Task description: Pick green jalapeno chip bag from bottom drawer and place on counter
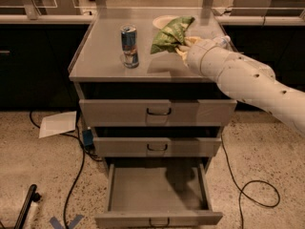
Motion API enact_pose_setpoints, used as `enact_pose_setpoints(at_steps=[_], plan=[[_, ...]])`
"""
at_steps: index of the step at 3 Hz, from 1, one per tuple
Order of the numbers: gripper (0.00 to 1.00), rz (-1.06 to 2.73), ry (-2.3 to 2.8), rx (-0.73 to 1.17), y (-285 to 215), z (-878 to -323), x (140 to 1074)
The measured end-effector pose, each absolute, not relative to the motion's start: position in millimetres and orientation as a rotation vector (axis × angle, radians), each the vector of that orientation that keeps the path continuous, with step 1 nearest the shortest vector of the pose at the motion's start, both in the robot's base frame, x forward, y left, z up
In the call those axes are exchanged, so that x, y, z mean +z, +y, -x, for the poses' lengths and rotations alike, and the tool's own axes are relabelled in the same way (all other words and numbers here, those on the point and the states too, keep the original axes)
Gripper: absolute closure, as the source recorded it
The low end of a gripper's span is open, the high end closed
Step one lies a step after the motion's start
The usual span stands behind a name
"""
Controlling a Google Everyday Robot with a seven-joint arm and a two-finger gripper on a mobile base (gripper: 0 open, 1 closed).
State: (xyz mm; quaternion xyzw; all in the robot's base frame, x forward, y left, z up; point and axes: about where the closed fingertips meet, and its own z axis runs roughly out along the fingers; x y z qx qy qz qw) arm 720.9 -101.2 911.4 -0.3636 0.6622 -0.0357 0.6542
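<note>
The green jalapeno chip bag (169, 34) is a crinkled green foil bag held over the right half of the counter (105, 56), the flat grey top of the drawer cabinet. My gripper (183, 45) is shut on the bag's right end, with the white arm coming in from the right. The bag hangs just above the counter surface, tilted up to the right. The bottom drawer (157, 194) is pulled open below, and its inside shows nothing but bare grey metal.
A blue and silver drink can (129, 46) stands on the counter left of the bag. A pale bowl (162, 21) sits at the counter's back behind the bag. Two upper drawers (157, 111) are shut. Cables and a white paper (57, 124) lie on the floor.
</note>
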Motion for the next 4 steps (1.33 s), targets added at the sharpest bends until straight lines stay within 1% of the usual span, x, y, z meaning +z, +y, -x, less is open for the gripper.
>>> enact_pose_setpoints(at_steps=[1,2,4], plan=[[1.0,0.791,1.548,-0.105,-112,-734,894],[0.83,0.784,1.567,-0.132,-126,-740,889],[0.37,0.784,1.567,-0.132,-126,-740,889]])
